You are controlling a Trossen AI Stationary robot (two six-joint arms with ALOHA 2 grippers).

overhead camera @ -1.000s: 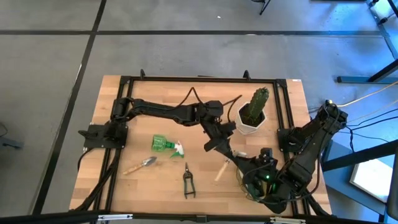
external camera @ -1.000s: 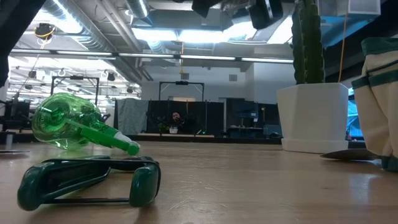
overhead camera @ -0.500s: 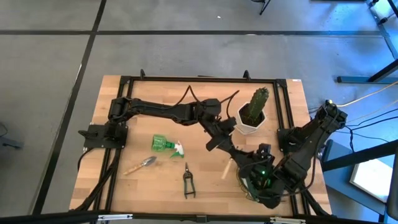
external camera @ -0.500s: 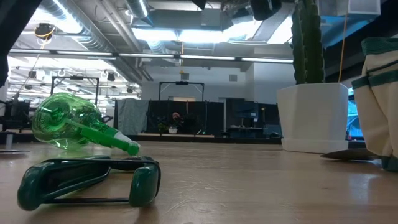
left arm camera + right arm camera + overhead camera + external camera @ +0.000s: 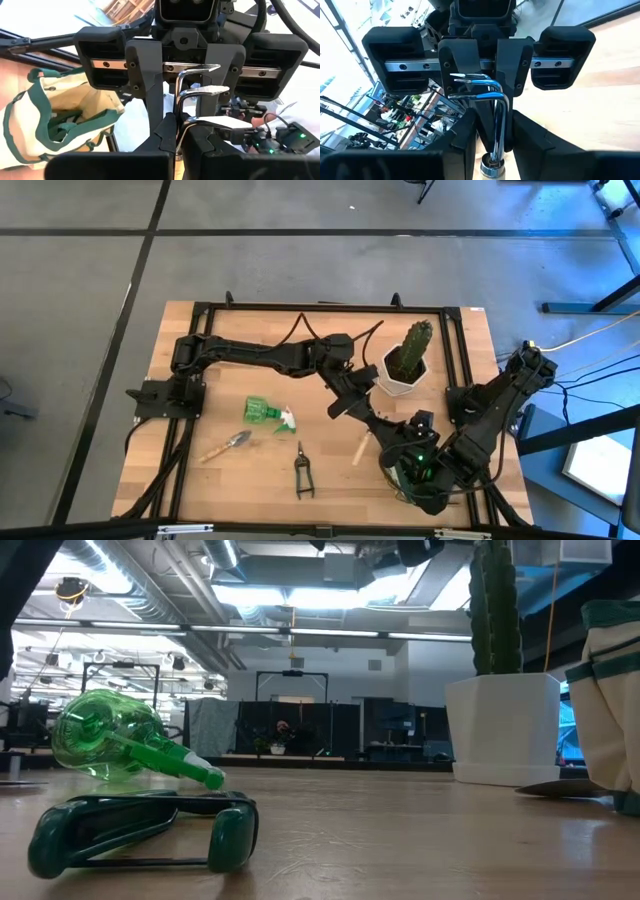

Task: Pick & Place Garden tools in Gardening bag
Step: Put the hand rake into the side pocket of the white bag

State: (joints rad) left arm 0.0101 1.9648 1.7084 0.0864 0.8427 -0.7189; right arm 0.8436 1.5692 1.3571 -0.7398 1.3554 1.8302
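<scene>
hand cultivator (image 5: 492,107) clamped between both closed grippers, left gripper (image 5: 179,145) and right gripper (image 5: 492,145).

Green spray bottle (image 5: 266,413) lies beside trowel (image 5: 227,446).

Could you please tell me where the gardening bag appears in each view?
High view: gardening bag front right, mostly under the right arm.
Low view: at the right edge.
Left wrist view: on the left, mouth open.
Right wrist view: not in it.
Shared landmark: white pot, in high and low views.
</scene>
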